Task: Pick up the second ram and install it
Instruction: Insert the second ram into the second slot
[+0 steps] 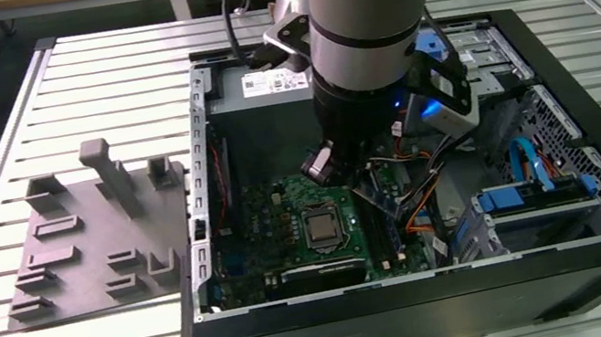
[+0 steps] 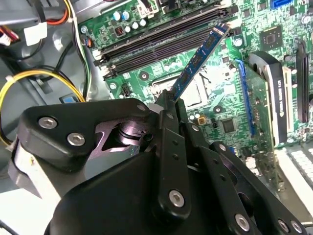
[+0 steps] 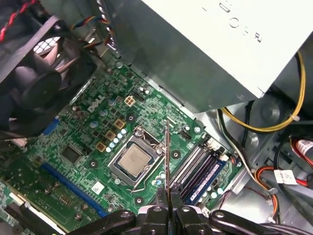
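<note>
The second ram is a thin blue-green stick, and my gripper is shut on one of its ends. The stick's other end points toward the long black memory slots of the green motherboard and hovers above them. In the first wrist view the ram shows edge-on, rising from the gripper beside the slots. One outer slot there seems to hold a bluish stick. In the exterior view the gripper hangs inside the open computer case, above the board.
The CPU socket sits next to the slots. The white power supply box, yellow and orange cables and a black fan crowd the case. A grey fixture block with posts stands on the slatted table at the exterior view's left.
</note>
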Available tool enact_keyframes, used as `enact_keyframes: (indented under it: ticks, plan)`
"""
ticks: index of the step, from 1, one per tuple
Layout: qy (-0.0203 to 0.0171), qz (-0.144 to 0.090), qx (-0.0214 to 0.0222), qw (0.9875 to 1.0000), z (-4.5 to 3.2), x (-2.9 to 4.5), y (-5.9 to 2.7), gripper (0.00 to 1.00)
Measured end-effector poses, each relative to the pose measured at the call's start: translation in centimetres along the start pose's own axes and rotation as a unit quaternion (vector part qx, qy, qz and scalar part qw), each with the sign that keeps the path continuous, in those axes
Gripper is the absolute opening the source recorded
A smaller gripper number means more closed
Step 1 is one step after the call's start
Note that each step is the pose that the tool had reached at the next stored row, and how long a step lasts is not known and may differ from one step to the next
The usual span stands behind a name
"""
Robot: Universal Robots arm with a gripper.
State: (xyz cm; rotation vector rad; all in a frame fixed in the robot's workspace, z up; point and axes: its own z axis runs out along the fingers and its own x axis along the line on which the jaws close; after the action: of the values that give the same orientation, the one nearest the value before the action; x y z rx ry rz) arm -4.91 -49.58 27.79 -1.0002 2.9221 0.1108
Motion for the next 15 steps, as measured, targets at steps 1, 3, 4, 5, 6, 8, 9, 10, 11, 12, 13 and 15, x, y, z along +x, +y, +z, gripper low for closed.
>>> enact_keyframes:
  ticks: [1,3,4,5,6,8,9,10,11,12,13,15]
  plan:
    - [-0.0002,0.005,0.0004,1.0,0.0,0.0,0.0,0.14]
    - [-0.0007,0.014,0.0011,0.9999,0.01,0.0,0.0,0.14]
    - [-0.001,0.019,0.0014,0.9998,0.01,0.0,0.0,0.14]
    - [-0.0012,0.023,0.0017,0.9997,0.02,0.0,0.0,0.14]
    - [-0.0014,0.028,0.002,0.9996,0.02,0.0,0.0,0.14]
    - [-0.0018,0.036,0.0026,0.9994,0.03,0.0,0.0,0.14]
    - [-0.002,0.039,0.0028,0.9992,0.03,0.0,0.0,0.14]
    - [-0.0022,0.043,0.0031,0.999,0.03,0.0,0.0,0.14]
    - [-0.0024,0.047,0.0034,0.9989,0.04,0.0,0.0,0.14]
    - [-0.0026,0.051,0.0037,0.9987,0.04,0.0,0.0,0.14]
    - [-0.0028,0.054,0.0039,0.9985,0.04,0.0,0.0,0.14]
    - [-0.0031,0.061,0.0044,0.9981,0.05,0.01,0.0,0.14]
